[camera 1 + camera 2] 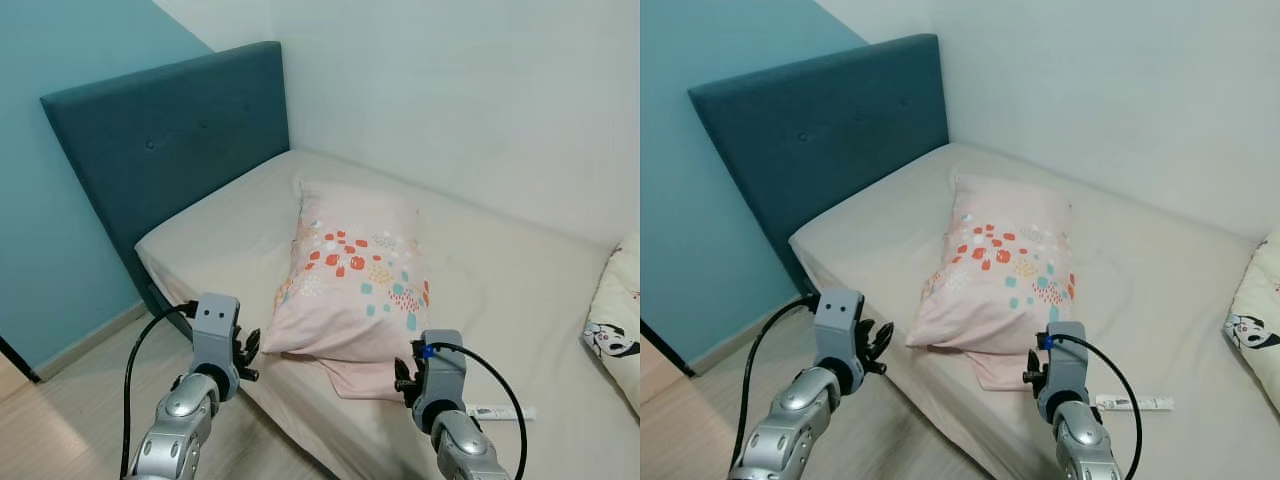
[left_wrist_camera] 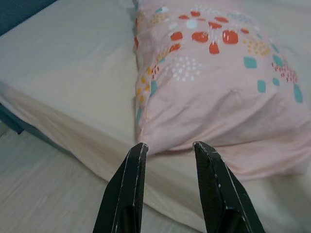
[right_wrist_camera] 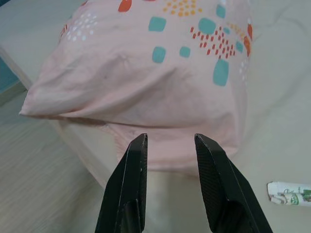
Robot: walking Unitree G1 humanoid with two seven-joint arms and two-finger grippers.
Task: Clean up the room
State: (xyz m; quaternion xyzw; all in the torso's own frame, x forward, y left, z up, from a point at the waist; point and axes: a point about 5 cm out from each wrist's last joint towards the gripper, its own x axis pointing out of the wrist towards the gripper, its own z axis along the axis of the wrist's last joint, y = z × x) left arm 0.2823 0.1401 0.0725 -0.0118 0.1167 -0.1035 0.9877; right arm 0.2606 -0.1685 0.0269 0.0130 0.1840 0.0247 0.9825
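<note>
Hovering open and empty, both pincers, left pincer and right pincer, face the pillow.

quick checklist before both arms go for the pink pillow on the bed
1. Left tool open: ok, its fingers stand apart, aimed at the near edge of the pink pillow.
2. Right tool open: ok, fingers apart, facing the pillow's near end.
3. Both tools empty: ok, nothing between the fingers.
4. Contact with the pillow: not ok yet, both tools are short of it at the edge of the bed.
5. Pillow free to lift: ok, nothing lies on top; a flap of its case lies on the bed near the edge.
6. Nearby clutter: ok, the small white tube lies apart from the pillow, beside the right tool's path.
</note>
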